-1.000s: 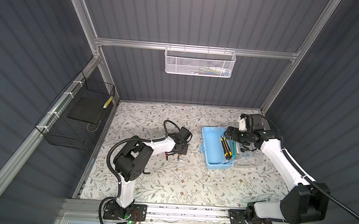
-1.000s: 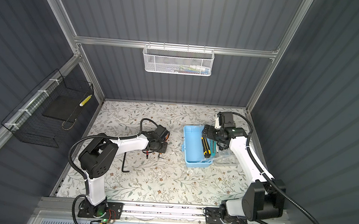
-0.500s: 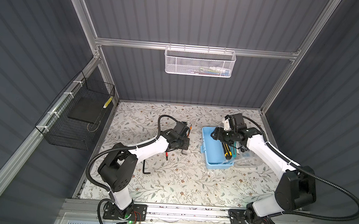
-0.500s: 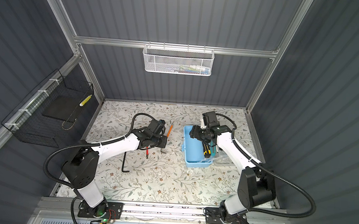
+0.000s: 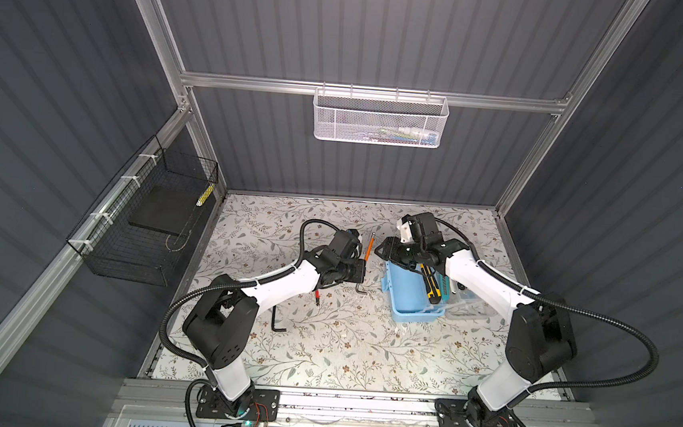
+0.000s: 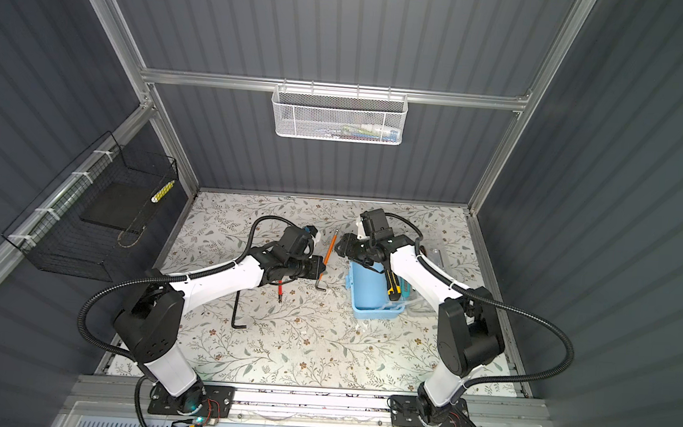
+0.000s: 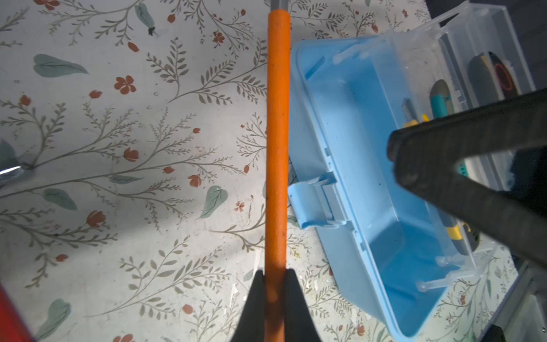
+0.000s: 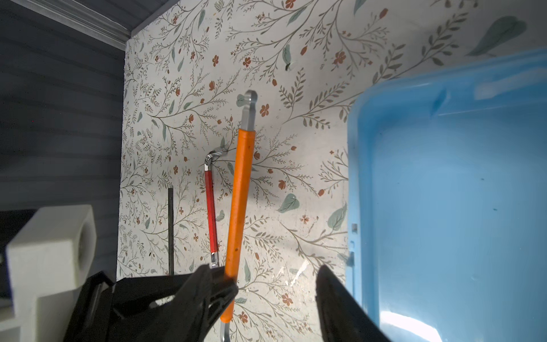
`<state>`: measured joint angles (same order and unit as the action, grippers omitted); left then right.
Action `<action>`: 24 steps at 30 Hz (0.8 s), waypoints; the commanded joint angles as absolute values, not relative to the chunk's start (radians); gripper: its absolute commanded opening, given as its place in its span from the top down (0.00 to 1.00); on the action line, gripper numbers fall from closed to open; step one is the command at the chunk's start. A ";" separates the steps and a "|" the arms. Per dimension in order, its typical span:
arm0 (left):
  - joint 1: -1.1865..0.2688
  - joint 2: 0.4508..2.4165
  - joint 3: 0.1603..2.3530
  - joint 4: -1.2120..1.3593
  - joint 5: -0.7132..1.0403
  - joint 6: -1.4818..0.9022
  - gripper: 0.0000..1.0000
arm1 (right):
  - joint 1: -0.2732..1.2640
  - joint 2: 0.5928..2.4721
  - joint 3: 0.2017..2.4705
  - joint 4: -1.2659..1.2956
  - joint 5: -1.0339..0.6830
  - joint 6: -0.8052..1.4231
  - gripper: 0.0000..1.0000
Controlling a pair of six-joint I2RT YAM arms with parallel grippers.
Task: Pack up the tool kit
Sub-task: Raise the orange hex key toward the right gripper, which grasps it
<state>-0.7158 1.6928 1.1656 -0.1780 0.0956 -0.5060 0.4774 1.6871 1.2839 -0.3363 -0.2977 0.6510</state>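
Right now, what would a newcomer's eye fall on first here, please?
The orange hex key stands out, held up mid-table by the left hand, the right hand open next to it. Right of it sits the open light blue box with a yellow-and-black utility knife inside.

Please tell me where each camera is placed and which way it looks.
Both top views: high above the arm bases, looking down on the table; left arm and right arm show whole.
Left wrist: on the left arm, looking along the left fingers, shut on the orange hex key, at table and blue box; one of the right fingers shows.
Right wrist: on the right arm, looking between its open fingers at the table.
Shared: both wrist views show that key and box.
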 commanded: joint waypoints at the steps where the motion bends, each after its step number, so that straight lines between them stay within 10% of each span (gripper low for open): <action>1: -0.727 1.657 1.148 -0.092 0.152 -0.531 1.00 | 0.490 1.708 1.318 -0.308 -0.325 0.677 0.46; 13: -0.731 1.636 1.135 -0.033 0.213 -0.520 1.00 | 0.512 1.776 1.372 -0.287 -0.369 0.702 0.58; 24: -0.732 1.622 1.103 0.051 0.247 -0.544 0.98 | 0.513 1.769 1.372 -0.279 -0.391 0.704 0.92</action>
